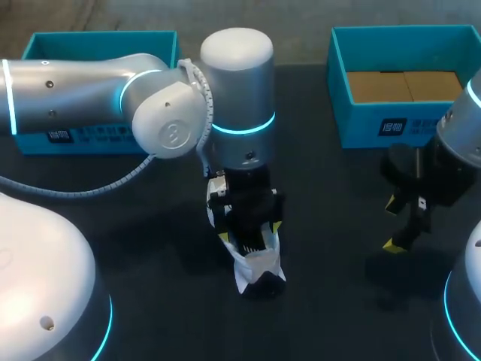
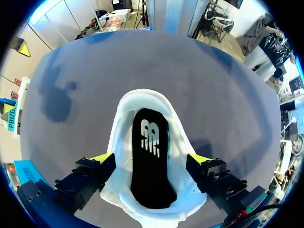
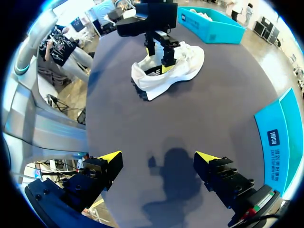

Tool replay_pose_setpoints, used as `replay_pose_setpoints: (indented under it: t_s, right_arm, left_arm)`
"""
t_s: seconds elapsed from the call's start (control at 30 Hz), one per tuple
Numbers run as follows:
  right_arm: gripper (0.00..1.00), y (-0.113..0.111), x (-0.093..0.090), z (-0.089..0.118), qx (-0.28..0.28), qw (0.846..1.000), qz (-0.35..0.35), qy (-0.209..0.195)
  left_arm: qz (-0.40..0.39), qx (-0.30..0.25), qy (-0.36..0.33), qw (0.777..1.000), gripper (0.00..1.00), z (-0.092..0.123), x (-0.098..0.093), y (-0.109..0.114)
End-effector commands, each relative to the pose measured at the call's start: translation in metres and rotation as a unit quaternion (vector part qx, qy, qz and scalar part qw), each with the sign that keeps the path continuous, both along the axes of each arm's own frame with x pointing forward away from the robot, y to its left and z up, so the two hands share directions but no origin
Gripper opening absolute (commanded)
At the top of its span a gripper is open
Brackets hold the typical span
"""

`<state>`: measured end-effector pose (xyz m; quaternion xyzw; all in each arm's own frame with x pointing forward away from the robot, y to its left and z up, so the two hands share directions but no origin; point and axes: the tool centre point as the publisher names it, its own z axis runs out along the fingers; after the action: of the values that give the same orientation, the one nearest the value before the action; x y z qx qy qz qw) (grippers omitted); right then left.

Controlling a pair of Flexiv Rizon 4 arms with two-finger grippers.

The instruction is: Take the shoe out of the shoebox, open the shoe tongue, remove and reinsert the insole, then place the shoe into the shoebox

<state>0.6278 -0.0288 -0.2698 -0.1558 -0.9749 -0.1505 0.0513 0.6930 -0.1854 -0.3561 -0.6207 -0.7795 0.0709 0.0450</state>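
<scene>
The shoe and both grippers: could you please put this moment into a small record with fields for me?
shoe: white, standing on the table, outside both boxes
insole: black, lying inside the shoe
left gripper: over the shoe, one finger against each side of its heel end
right gripper: open, empty, above bare table, apart from the shoe
right shoebox: teal, open, no shoe inside
left shoebox: teal, mostly hidden behind the left arm
</scene>
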Motion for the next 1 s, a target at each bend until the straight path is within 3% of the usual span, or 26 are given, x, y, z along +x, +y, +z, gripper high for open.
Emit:
replay_pose_setpoints:
  t_s: [0.03, 0.43, 0.67, 1.0]
  right_arm:
    - [1.00, 0.000, -0.002, 0.000, -0.001, 1.000, -0.001, -0.002]
    - [1.00, 0.000, -0.002, 0.000, -0.001, 1.000, -0.001, -0.002]
    - [1.00, 0.000, -0.002, 0.000, -0.001, 1.000, -0.001, -0.002]
    - [1.00, 0.000, -0.002, 0.000, -0.001, 1.000, -0.001, -0.002]
  left_arm:
    - [0.004, -0.014, 0.001, 1.000, 1.00, -0.002, 0.003, 0.006]
    - [-0.003, -0.031, -0.001, 1.000, 1.00, 0.000, -0.001, 0.002]
    - [0.008, -0.029, -0.014, 0.999, 1.00, 0.002, 0.015, 0.006]
    - [0.016, -0.032, -0.023, 0.999, 1.00, 0.019, 0.032, 0.009]
